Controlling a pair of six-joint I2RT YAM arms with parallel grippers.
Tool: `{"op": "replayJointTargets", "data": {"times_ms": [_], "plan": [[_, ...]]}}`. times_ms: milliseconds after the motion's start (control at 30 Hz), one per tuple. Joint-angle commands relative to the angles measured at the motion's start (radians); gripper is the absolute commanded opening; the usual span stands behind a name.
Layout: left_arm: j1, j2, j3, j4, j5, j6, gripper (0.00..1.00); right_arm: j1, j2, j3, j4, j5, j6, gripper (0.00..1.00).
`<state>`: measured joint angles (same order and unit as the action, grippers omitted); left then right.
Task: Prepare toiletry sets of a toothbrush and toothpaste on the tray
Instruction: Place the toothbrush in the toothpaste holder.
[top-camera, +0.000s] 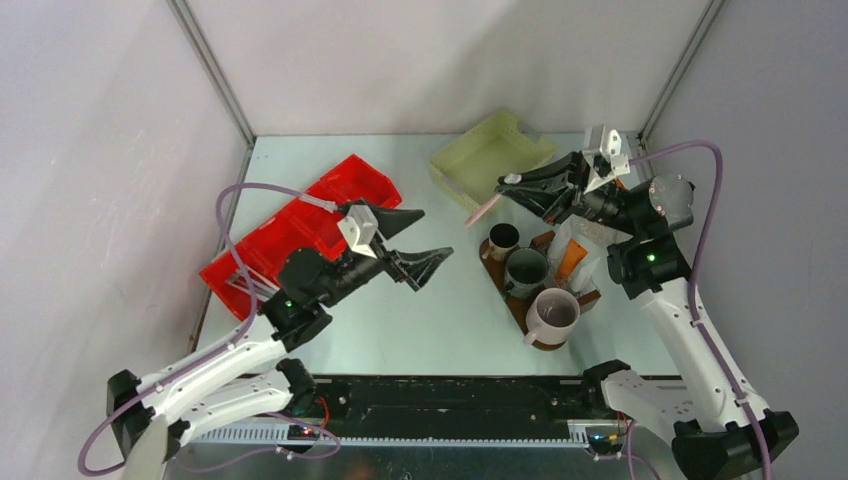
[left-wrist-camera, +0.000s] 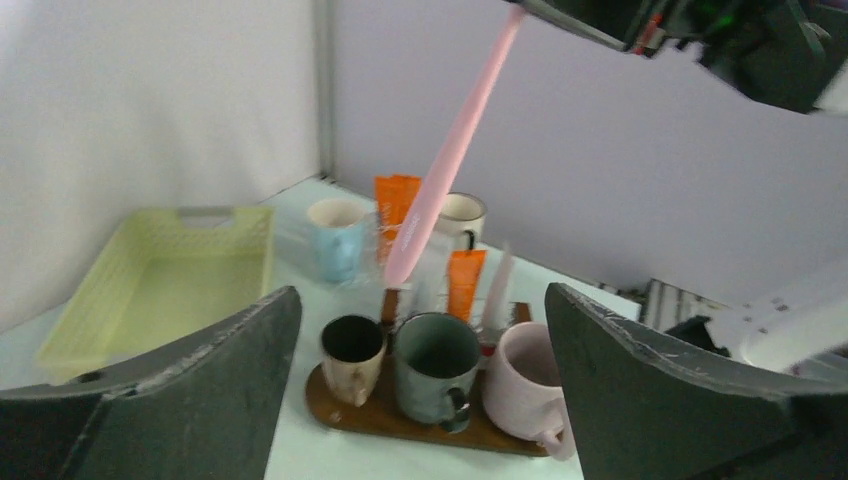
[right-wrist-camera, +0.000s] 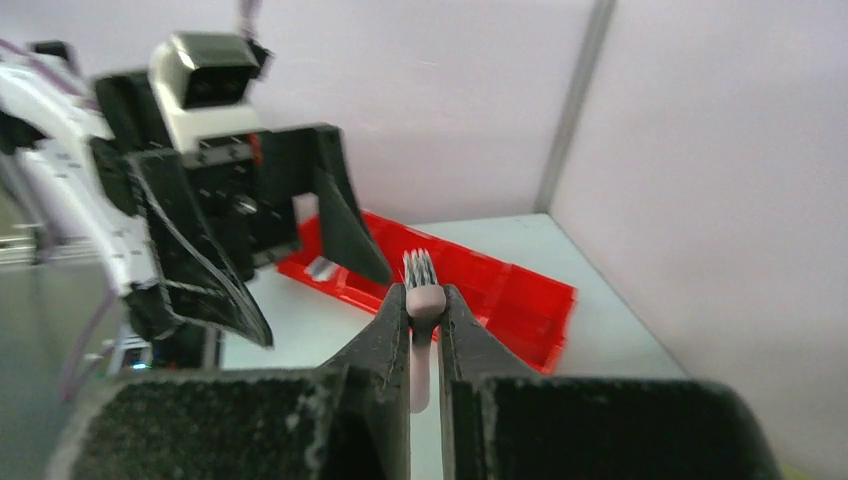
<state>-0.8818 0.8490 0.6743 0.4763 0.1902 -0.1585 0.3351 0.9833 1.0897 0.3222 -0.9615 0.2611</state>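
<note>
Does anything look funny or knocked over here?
Nothing is knocked over or spilled. The three mugs stand upright on the tray. The only odd sight is the pink toothbrush, hanging slanted in the air near them: the right gripper pinches it by the bristle end.

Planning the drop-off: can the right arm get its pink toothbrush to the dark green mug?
Probably yes: the right gripper, shut on the pink toothbrush, hangs beyond the tray, and nothing stands over the dark green mug.

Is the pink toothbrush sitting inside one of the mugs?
No, the right gripper is holding the pink toothbrush up in the air.
</note>
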Motion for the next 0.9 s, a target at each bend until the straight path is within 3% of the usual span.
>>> {"op": "replayJointTargets", "data": {"times_ms": [0, 167, 400, 600, 867], "plan": [[0.021, -0.056, 0.099, -0.201, -0.263, 0.052, 0.99, -0.08, -0.009, 0.065, -0.12, 0.067, -0.2, 0.0], [0.11, -0.106, 0.176, -0.474, -0.498, -0.002, 1.0, -0.154, 0.012, 0.103, -0.33, 0.205, -0.408, 0.0], [0.33, -0.209, 0.203, -0.726, -0.595, -0.073, 1.0, -0.221, 0.075, 0.1, -0.439, 0.382, -0.584, 0.0], [0.492, -0.29, 0.132, -0.746, -0.662, 0.022, 1.0, -0.359, 0.11, 0.043, -0.358, 0.351, -0.608, 0.0], [0.579, -0.359, -0.044, -0.6, -0.774, 0.097, 1.0, -0.515, 0.137, -0.069, -0.188, 0.277, -0.622, 0.0]]}}
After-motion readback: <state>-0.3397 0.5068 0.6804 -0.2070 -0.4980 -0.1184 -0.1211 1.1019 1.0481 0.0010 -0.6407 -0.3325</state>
